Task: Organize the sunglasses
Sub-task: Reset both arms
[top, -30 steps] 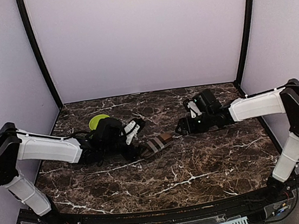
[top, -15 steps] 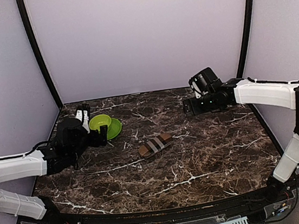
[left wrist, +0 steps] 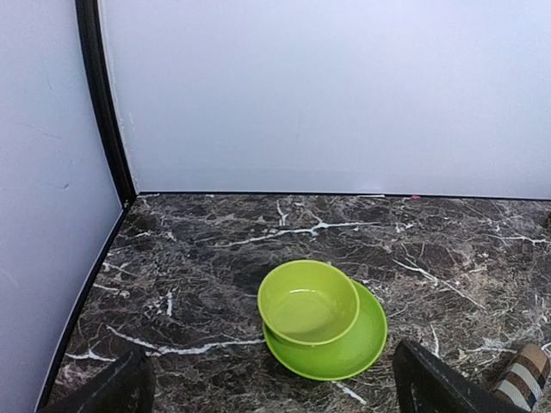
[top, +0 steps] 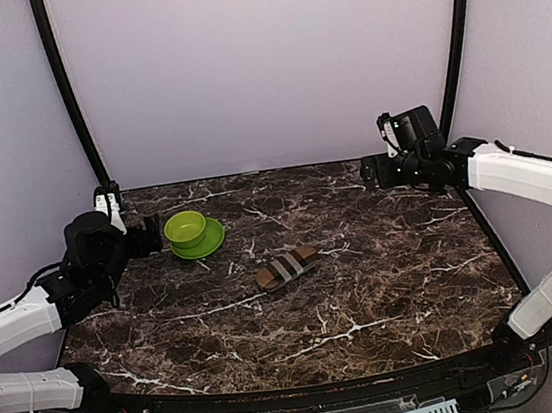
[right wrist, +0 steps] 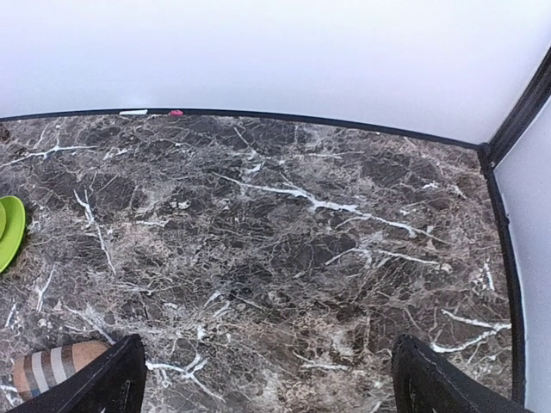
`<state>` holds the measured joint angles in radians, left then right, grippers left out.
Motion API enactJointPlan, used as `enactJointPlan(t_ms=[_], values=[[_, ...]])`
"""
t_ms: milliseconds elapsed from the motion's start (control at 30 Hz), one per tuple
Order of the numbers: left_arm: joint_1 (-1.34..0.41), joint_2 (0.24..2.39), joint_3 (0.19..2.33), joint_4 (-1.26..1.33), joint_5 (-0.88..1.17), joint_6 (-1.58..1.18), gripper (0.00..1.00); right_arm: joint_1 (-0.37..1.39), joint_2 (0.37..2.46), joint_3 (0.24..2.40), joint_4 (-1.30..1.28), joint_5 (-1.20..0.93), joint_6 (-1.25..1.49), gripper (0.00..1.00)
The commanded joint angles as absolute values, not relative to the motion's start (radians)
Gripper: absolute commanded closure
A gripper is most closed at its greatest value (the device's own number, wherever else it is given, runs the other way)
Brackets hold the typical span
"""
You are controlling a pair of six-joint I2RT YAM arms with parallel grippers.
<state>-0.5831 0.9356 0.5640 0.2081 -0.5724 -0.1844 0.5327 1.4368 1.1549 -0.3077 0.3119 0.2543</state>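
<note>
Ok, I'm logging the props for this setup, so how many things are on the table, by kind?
Bowl: 1
Plate: 1
Striped case: 1
Total: 3

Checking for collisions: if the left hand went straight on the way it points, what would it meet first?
Probably the white back wall, though depth is unclear.

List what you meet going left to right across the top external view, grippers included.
left gripper → green bowl → striped case → right gripper
</note>
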Motion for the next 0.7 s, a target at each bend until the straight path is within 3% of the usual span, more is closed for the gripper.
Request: enactJointPlan(t_ms=[0,300,667], values=[[-0.541,0.867,0.628,0.068,-0.502,-0.221,0.01,0.532,1.365,1.129,-0.286,0.353,0.206,0.0],[-0.541,0.899,0.777,-0.111,-0.506,-0.071,0.01,0.533,1.344,1.207,-0.376,0.318,0.217,0.0],[-0.54,0.803,0.657,0.002,-0.429,-0.05,0.01,0.532,1.142,0.947,-0.286,0.399,0.176,0.0]])
